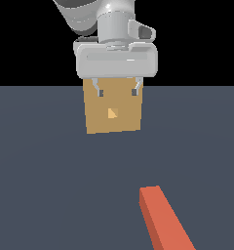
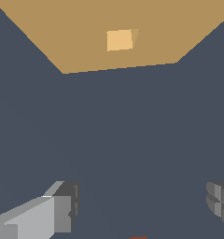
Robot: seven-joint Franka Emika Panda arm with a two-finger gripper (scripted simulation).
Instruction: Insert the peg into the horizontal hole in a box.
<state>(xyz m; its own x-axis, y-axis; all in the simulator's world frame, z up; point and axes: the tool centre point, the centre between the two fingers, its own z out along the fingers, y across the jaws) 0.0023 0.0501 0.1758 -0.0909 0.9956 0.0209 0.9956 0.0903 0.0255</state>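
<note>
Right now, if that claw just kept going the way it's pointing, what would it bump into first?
Probably the bare dark grey floor: the open, empty claw points down at it. The tan square box sits ahead, though depth is unclear.

arm overhead, pincer [image 1: 116, 91] pointing down, fingers [image 2: 62, 207] spread wide, empty.

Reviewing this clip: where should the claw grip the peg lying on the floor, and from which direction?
Grip the peg across its two long side faces, descending from above. It lies flat, long and narrow, so the open claw should span its width. Only its red-orange part shows; where that ends is out of frame.
</note>
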